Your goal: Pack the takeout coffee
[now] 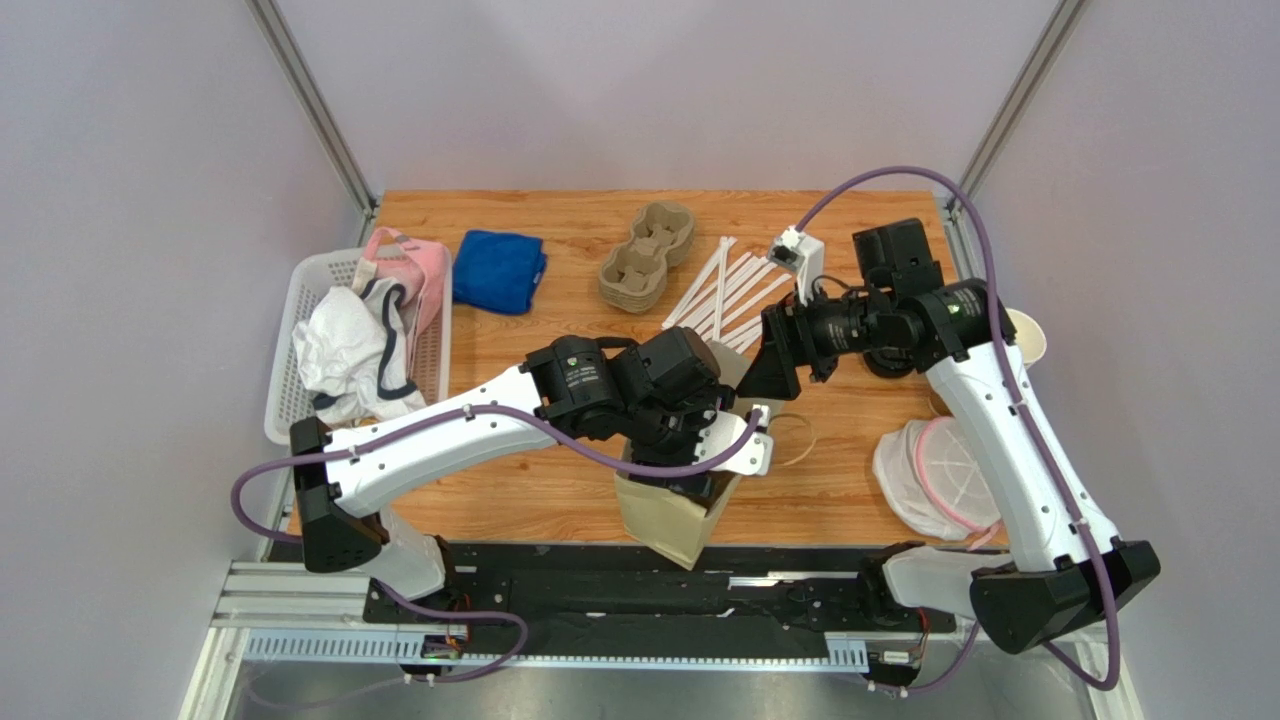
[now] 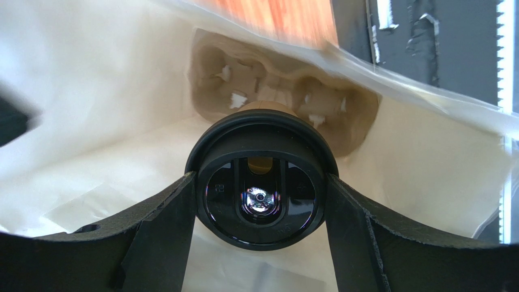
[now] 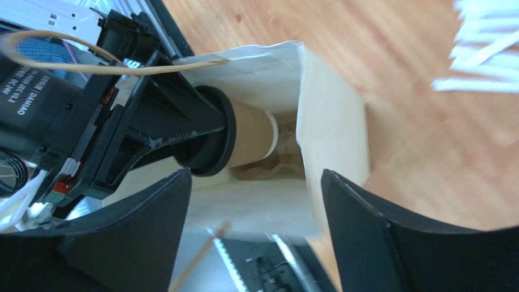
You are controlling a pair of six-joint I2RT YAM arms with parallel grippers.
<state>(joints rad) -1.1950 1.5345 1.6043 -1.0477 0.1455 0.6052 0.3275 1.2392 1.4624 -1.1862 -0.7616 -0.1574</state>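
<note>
1. Black lid of the coffee (image 3: 250, 137), centre frame inside the paper bag (image 3: 334, 121): the left gripper (image 2: 261, 179) has its jaws clamped on it. Release high and you may topple it off the pulp tray (image 2: 341, 109), upper centre.
2. Right gripper (image 3: 254, 182), jaws apart beside the bag wall: a nudge could collapse it.

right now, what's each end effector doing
left end effector: closed on the takeout coffee, inside the paper bag
right end effector: open, holding nothing
</note>
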